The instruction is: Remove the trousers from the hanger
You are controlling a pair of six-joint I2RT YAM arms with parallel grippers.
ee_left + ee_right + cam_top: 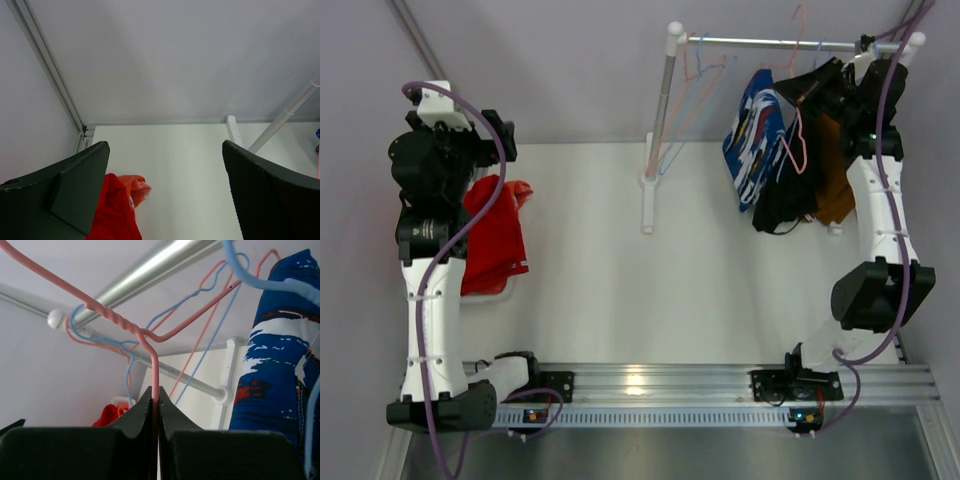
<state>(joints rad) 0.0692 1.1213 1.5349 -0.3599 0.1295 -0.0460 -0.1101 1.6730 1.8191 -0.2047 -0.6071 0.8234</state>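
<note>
Three trousers hang at the right end of the rack rail [770, 43]: blue-and-white [755, 140], black [785, 195] and brown [836, 180]. My right gripper [155, 396] is up at the rail, shut on the shoulder wire of a pink hanger [148, 340]; in the top view it [810, 90] sits just above the black trousers. The blue-and-white trousers [280, 365] hang to its left there. Plain red trousers [495, 240] and an orange-red pair [520, 190] lie in a white basket at the left. My left gripper [165, 150] hovers over them, open and holding nothing.
Empty pink and blue hangers [692, 85] hang at the rail's left end. The rack's white post [660, 130] stands on a foot [647, 205] mid-table. A white edge [485, 296] shows under the red pile. Walls close in at left, right and back.
</note>
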